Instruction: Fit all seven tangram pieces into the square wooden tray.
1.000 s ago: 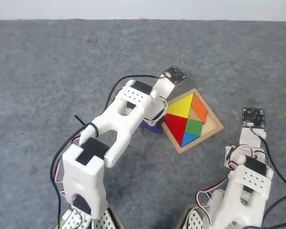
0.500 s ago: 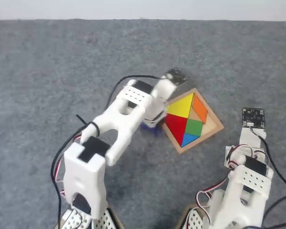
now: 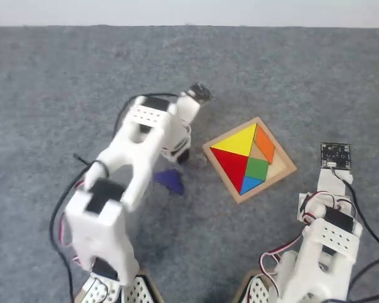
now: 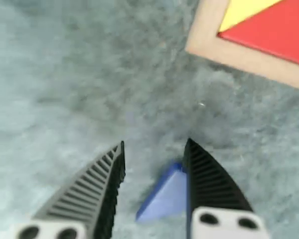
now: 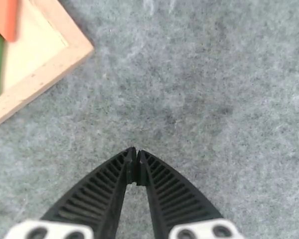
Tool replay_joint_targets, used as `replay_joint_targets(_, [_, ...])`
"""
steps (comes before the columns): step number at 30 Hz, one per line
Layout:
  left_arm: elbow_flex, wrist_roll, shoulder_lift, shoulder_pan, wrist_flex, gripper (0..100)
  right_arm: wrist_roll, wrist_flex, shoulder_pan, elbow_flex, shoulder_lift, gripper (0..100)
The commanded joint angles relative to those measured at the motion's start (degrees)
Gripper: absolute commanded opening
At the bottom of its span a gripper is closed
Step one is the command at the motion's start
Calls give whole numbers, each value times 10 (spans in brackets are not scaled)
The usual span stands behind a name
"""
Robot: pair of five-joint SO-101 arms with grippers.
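We find the blue piece [image 4: 164,196] on the surface near the tray [image 3: 221,177], on our left arm's side, lying within the partly open left gripper [image 4: 154,149], while the right gripper [image 5: 133,159], pinched closed, waits farther off.

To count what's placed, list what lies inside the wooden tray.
Inside the tray: a yellow piece, red piece, orange piece, green piece and blue piece, plus bare wood. Nothing covers it.

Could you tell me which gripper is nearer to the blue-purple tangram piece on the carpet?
Left. The left gripper hangs open over the blue-purple tangram piece; the right gripper sits shut beyond the square wooden tray.
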Motion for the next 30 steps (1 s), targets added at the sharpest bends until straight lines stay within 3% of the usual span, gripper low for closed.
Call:
replay_joint_targets(1, [68, -11, -201, -16, -22, 190, 4, -12, -6, -8, -15, 8])
replay_joint_targets(3, [138, 6, -264, -20, -48, 216, 5, -12, -6, -8, -15, 8])
replay_joint_targets(8, [246, 168, -280, -16, -84, 285, 4, -12, -22, -11, -15, 8])
replay_joint_targets(16, [198, 408, -150, -19, -74, 330, 4, -11, -27, -7, -15, 8])
replay_joint_targets(23, [100, 418, 5, -28, 7, 328, 4, -10, -27, -7, -14, 8])
replay_joint_targets(30, [65, 309, 55, -36, 69, 289, 6, -10, -27, -7, -14, 8])
